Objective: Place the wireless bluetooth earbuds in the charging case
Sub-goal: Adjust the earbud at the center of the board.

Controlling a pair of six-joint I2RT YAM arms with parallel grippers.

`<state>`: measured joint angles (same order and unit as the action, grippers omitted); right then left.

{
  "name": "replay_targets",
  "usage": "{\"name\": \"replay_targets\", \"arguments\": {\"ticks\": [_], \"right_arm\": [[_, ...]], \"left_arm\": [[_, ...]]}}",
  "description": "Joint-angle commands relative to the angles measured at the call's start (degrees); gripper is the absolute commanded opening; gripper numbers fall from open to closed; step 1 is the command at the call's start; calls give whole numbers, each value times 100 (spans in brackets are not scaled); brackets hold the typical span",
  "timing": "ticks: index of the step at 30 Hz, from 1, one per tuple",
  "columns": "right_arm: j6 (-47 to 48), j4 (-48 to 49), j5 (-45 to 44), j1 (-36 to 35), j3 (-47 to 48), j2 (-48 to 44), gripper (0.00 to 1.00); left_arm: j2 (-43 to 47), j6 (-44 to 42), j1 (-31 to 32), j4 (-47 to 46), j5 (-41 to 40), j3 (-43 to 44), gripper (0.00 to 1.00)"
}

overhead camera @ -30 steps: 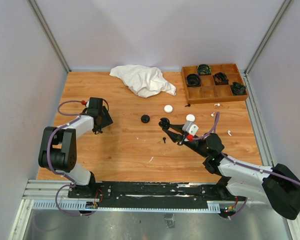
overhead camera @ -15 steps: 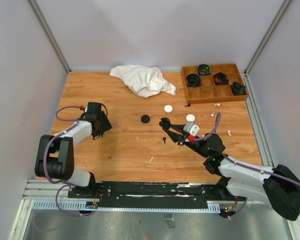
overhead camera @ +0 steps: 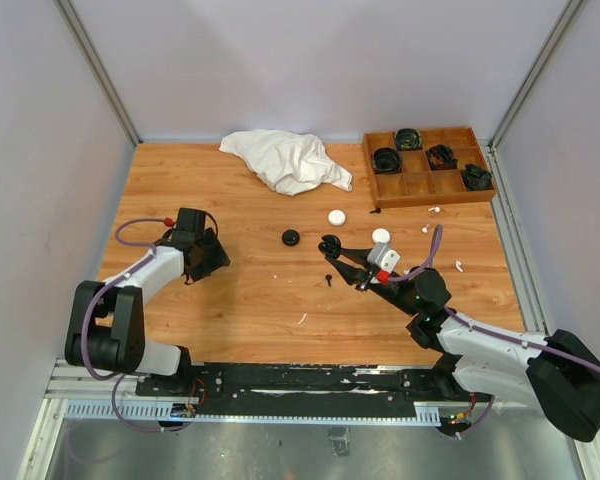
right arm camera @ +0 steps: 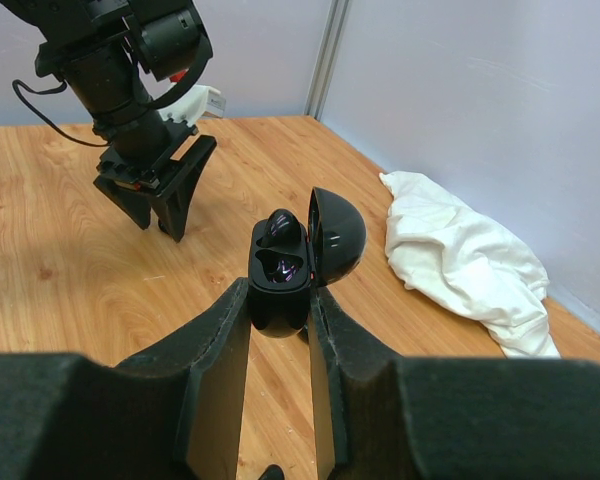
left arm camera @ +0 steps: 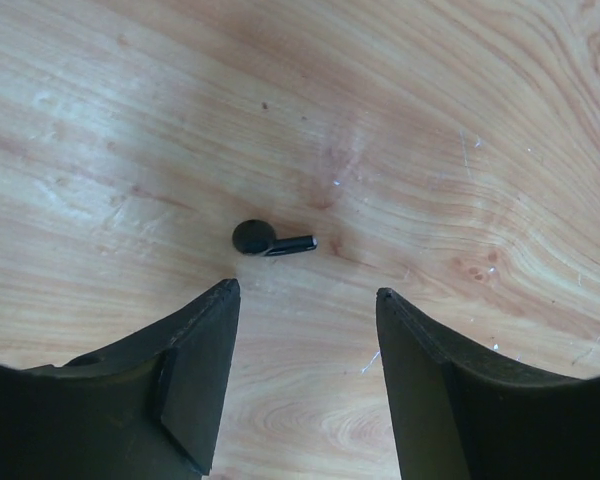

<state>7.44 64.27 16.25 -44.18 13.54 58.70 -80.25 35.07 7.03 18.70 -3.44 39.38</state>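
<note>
The left gripper [left arm camera: 305,292] hangs low over the wooden table [overhead camera: 240,300] with its jaws roughly half spread and nothing between them, a black earbud [left arm camera: 270,239] lying on its side just ahead of the tips, bulb to the left and stem to the right. The fingers are just short of the piece without touching it, a stance that looks set for a pinch across the small body. Across the table, the right gripper [right arm camera: 277,292] is clamped on the black charging case [right arm camera: 298,262], held upright and clear of the surface with its lid swung back, so the wells face up and back toward the right wrist. One well appears to hold a dark bud already; the nearer one looks vacant, though the glossy black makes that hard to confirm. Holding the case aloft and open seems meant to give the left arm a steady target once it has the loose bud. A second black piece [overhead camera: 328,279] lies on the boards below the raised case. Small white earbuds [overhead camera: 434,210] lie scattered near the wooden tray [overhead camera: 428,194] at the far right, with two white cases [overhead camera: 337,216] and another black case [overhead camera: 291,237] at mid-table. A crumpled white cloth [overhead camera: 285,160] sits at the back edge, well apart from both arms
</note>
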Motion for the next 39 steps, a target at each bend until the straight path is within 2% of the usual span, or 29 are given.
{"name": "replay_targets", "arguments": {"ticks": [1,6,12,21,32,39], "right_arm": [[-37,209,-23,-115,-40,-144,1],[-41,213,-9,-122,-44,-127,1],[-30,202,-25,-115,-53,-152,1],[-3,131,-60,-117,-38,-175,1],[20,87,-61,-114,-27,-187,1],[28,36,-52,-116,-6,-206,1]], "left_arm": [[367,274,22,281,-496,24,61],[544,603,18,24,-741,-138,57],[196,538,14,-160,-963,139,57],[-402,349,18,-322,-596,369,56],[-1123,-300,195,-219,-194,982,53],[-1043,-378,387,43,-302,1176,53]]}}
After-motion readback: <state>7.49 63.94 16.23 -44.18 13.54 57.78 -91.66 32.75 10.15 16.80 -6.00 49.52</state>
